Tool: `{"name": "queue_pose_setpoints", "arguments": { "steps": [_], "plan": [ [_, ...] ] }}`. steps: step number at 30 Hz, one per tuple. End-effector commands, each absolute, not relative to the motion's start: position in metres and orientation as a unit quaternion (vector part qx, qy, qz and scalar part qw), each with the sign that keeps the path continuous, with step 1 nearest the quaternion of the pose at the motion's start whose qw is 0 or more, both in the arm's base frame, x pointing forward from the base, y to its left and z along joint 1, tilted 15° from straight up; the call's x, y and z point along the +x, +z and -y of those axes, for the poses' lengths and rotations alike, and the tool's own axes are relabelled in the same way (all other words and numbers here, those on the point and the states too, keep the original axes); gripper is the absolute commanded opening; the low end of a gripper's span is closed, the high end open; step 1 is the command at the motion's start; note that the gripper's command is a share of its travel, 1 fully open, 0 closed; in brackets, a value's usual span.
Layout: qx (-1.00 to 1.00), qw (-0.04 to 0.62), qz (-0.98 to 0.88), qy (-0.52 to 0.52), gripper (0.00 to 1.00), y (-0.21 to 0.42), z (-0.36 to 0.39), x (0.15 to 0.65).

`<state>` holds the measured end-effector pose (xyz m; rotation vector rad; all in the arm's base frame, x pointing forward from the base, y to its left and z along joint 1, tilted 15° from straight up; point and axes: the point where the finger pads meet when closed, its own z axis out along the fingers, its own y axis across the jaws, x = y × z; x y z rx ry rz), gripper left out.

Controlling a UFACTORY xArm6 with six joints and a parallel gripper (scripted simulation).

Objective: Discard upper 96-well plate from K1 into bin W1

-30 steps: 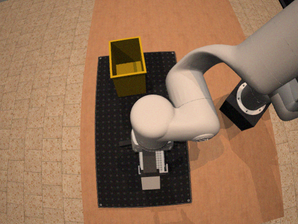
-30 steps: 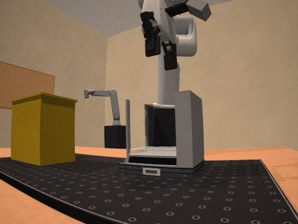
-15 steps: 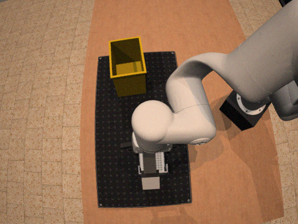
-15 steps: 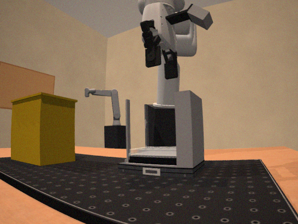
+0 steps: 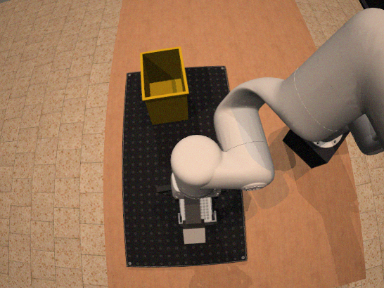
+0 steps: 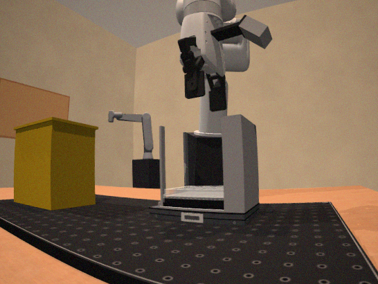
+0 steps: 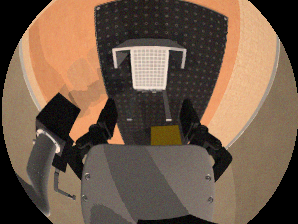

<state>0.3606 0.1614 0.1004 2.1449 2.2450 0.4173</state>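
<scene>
Gripper (image 6: 204, 91) hovering above grey slab-walled rack (image 6: 239, 163), jaws spread fully, gripping nothing; white gridded plate (image 7: 148, 70) sitting inside; boxy yellow bin (image 6: 54, 163) well apart.

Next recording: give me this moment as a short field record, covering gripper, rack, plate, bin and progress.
gripper: gripper open, empty, hanging above the rack
rack: stack rack K1 upright on the black mat
plate: 96-well plate lying in the rack, untouched
bin: plastics bin W1 upright, no plate inside
progress: plate not yet grasped
</scene>
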Motion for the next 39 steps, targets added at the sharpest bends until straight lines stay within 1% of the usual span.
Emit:
{"name": "queue_pose_setpoints", "arguments": {
  "steps": [1,39],
  "plan": [
    [0.684,0.005,-0.716,0.135,1.0,0.096,-0.163,0.363],
    [0.684,0.005,-0.716,0.135,1.0,0.043,-0.173,0.373]
  ]
}}
